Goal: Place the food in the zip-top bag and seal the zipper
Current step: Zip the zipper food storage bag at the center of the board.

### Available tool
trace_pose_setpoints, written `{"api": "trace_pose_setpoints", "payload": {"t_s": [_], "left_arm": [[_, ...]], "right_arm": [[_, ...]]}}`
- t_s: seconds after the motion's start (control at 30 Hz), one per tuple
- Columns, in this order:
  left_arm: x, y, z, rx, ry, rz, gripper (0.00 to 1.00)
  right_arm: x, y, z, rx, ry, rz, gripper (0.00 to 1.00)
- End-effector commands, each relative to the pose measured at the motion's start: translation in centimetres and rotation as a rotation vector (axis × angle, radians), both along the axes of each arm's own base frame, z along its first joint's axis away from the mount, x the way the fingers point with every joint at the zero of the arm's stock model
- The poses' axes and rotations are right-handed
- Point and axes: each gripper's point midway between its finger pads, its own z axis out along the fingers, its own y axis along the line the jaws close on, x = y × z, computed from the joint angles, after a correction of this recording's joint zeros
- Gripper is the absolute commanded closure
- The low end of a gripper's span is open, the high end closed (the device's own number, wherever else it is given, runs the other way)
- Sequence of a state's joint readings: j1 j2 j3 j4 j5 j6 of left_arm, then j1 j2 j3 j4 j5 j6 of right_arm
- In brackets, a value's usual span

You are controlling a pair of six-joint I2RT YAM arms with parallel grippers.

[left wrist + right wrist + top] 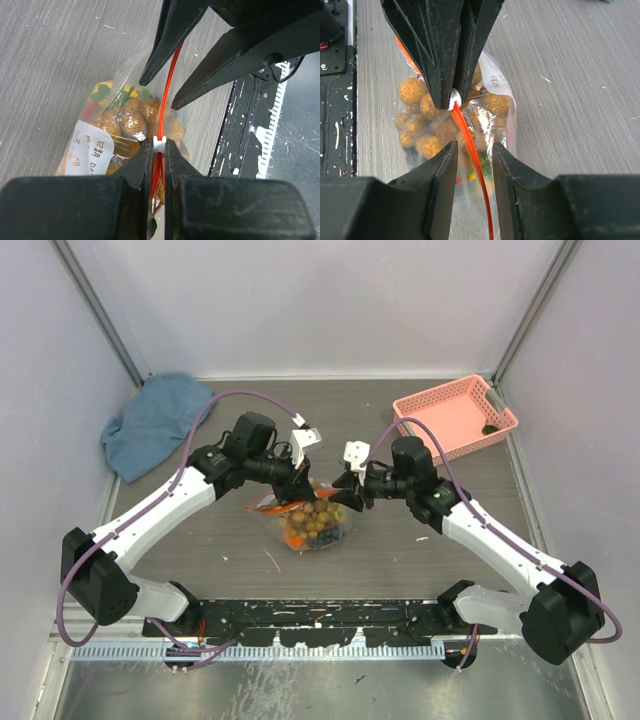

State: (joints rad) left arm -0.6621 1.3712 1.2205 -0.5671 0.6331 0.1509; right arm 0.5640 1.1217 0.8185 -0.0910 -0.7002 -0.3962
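The filling looks done: the grapes [412, 90] and the other toy fruit sit inside the bag [125, 72], which is held up over mid-desk [400, 550], a little toward the near edge. What's left is the seal. The left claw [158, 145] is clamped on the zipper [170, 80] at its white slider [159, 141]. The right claw [475, 147] stands apart, straddling the orange strip without pinching it. How much of the mouth is already shut I can't tell. Only the wrist views show the slider and that gap. Only the overhead view shows the pink basket [430, 392] at the far right corner and the blue cloth [150, 425] at the far left — both well away from the work.
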Motion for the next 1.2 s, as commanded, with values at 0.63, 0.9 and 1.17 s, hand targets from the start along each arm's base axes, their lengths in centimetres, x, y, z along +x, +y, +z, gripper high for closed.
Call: {"api": "trace_pose_setpoints", "payload": {"t_s": [0.63,0.9,1.17], "left_arm": [[-0.5,4.8,3.9,-0.028,0.014,0.443,0.46],[-1.8,5.8,3.4,-0.037,0.061,0.481,0.37],[0.2,3.9,2.4,-0.031,0.045,0.443,0.29]], "right_arm": [[0.7,0.2,4.6,0.067,-0.122,-0.026,0.99],[0.7,0.2,4.7,0.081,-0.128,-0.033,0.99],[0.4,0.2,4.4,0.075,-0.120,-0.020,0.99]]}}
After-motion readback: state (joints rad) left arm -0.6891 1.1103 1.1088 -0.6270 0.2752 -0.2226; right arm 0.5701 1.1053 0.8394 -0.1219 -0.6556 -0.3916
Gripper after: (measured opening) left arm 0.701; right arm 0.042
